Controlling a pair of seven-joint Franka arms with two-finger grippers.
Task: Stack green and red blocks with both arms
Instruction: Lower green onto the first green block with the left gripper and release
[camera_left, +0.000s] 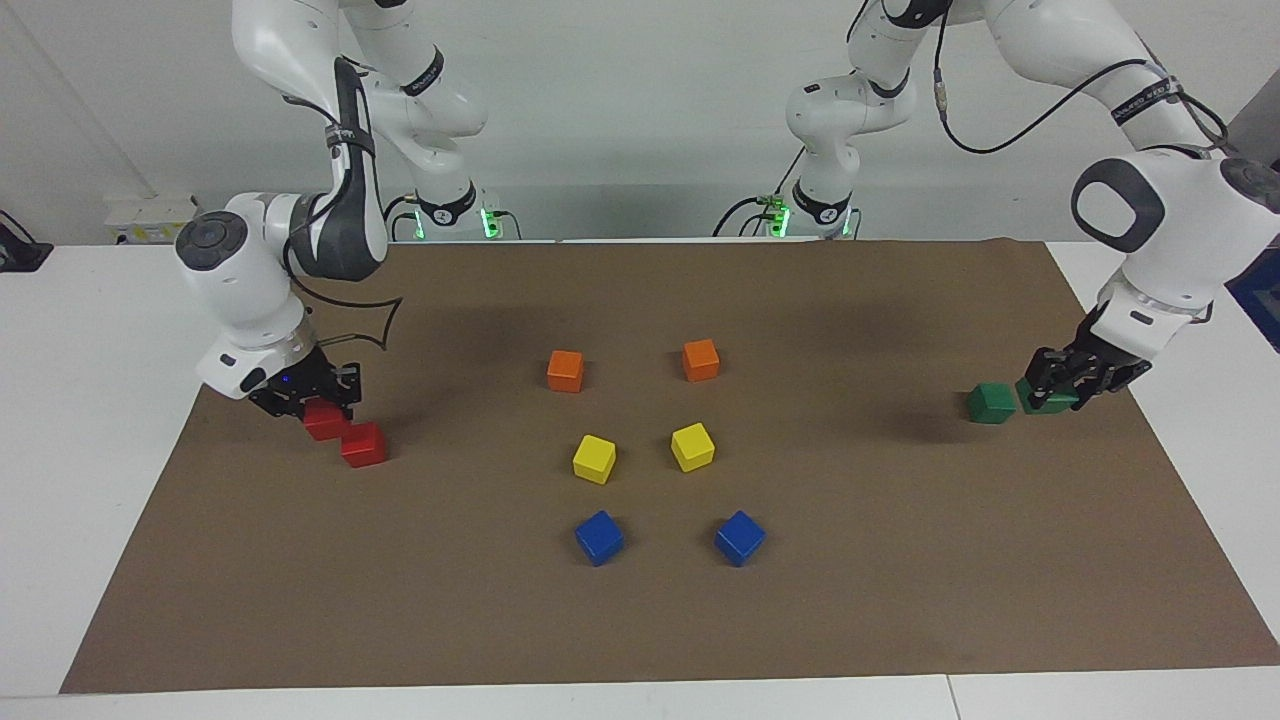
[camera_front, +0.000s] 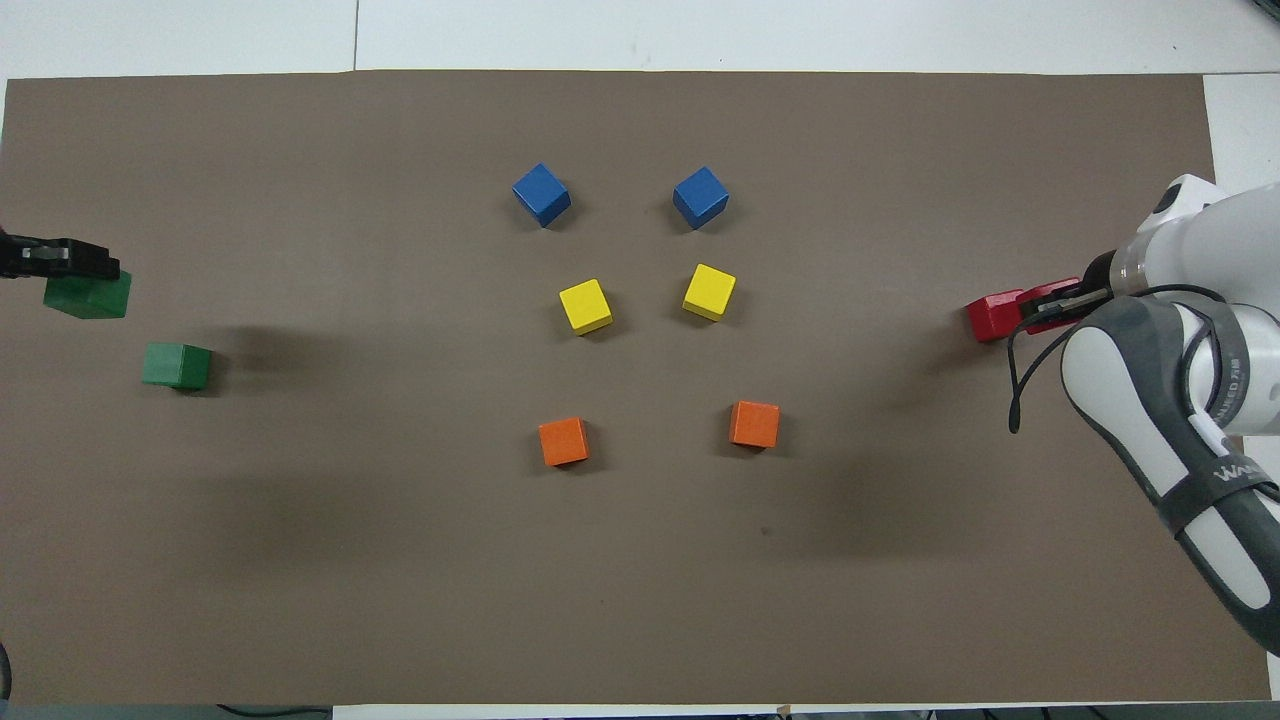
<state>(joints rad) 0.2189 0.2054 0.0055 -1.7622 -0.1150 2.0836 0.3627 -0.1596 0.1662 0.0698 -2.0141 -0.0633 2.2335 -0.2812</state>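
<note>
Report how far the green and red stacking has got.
Done: neither stack is built yet. In hand: the left gripper holds one green block beside the other green block on the mat; the right gripper holds one red block beside the other red block. Left: set each held block on its partner.

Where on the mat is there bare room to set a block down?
Bare mat lies between the orange cubes and the robots, and between the blue cubes and the mat's edge farthest from the robots. It is crowded where the yellow cubes sit mid-mat, and around the red block and green block.
</note>
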